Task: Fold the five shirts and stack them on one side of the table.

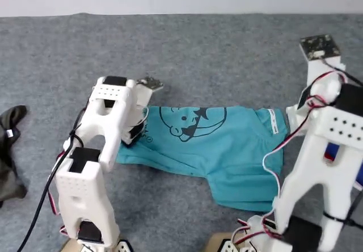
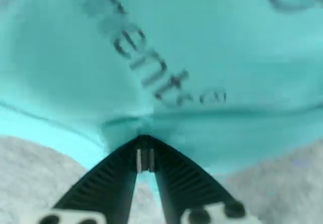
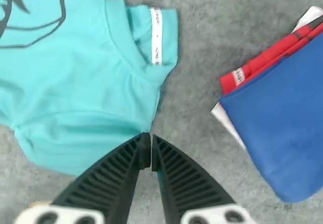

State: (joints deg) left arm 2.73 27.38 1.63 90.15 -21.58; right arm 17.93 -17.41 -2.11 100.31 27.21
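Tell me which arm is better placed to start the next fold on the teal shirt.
Probably left: the left gripper is shut on the edge of the teal shirt, fabric puckered at its tips. The right gripper is shut beside the shirt, apparently holding nothing.

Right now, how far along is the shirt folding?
Done, it seems: a blue shirt and a red shirt lie folded together. In hand: the left gripper is shut on the teal shirt, folded in half so far. Left: that, plus a crumpled dark shirt lying apart.

Blue shirt (image 3: 275,128) partly off frame
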